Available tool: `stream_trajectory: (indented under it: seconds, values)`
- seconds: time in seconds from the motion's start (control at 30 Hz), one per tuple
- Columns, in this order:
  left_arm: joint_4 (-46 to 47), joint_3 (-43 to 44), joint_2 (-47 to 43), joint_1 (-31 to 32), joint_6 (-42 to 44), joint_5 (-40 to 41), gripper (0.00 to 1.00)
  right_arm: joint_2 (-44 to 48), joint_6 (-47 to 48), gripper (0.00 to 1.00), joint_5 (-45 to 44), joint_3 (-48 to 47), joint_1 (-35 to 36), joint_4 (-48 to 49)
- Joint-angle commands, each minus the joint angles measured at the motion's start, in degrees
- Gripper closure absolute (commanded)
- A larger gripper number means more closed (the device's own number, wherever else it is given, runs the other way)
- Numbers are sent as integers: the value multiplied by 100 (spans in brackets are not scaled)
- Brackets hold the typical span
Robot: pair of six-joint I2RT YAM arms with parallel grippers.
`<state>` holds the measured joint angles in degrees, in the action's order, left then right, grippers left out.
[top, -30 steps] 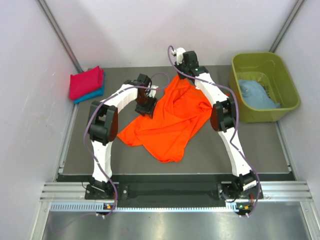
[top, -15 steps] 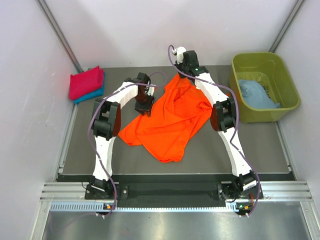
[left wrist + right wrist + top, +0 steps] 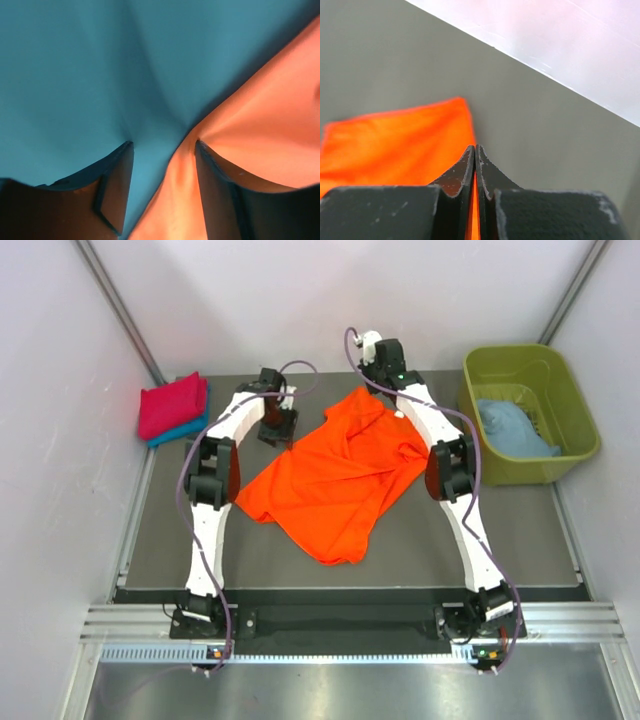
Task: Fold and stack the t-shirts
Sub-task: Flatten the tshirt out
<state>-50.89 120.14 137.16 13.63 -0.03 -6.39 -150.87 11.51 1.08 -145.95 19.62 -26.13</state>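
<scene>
While the right gripper (image 3: 475, 148) is pressed fully closed, its wrist view shows a thin strip of the orange t-shirt (image 3: 335, 480) pinched between its two fingers (image 3: 452, 180). A flat corner of the same cloth lies on the grey table (image 3: 470, 540) just beyond the tips. The left gripper (image 3: 164, 144) stands partly open and grips nothing. Its fingers are apart and bare table shows in the gap. An edge of orange cloth runs up through that gap beside the right-hand finger; whether the finger touches the cloth cannot be told.

Seen from above, the orange t-shirt lies mostly spread, with wrinkles, at the middle of the table between the two arms. Its long axis runs on a diagonal, from the far end under the right gripper down toward the near-left. The left gripper sits at the shirt's far-left edge.

Only the top view shows the other garments. A folded crimson-pink t-shirt (image 3: 172, 403) rests on a folded light blue t-shirt (image 3: 185, 430) at the table's far-left corner. A crumpled light blue t-shirt (image 3: 512, 428) lies inside the olive-green tub (image 3: 575, 405) at the far right. Only the wrist views show how the jaws stand; from above, the gripper bodies hide the fingertips.
</scene>
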Motion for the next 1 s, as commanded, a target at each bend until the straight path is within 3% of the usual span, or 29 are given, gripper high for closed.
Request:
stream_trajectory:
  seconds: [0.0,0.17,0.37,0.43,0.57,0.67,0.97]
  values:
    - [54,-340,-1040,-378,-234,60,41,383,53,100,-82,-215,-81,222]
    - [-184,-1571,-2104,-809,-401,-459,40,347,53,100,-82,-223,-37,231]
    - [-360,-2521,-2597,-1204,-445,-617,39,295,71,100,-21,-223,-46,222]
    - [-473,-2722,-2694,-1318,-454,-783,39,286,-112,93,129,-223,-37,214]
    - [-606,-3118,-2800,-1564,-506,-1039,39,382,-535,64,559,-83,-2,108]
    - [-641,-3444,-2870,-1740,-585,-1092,39,418,-606,49,568,-56,51,73]
    - [-694,-4059,-3064,-1969,-638,-1171,39,470,-562,43,437,-65,156,99]
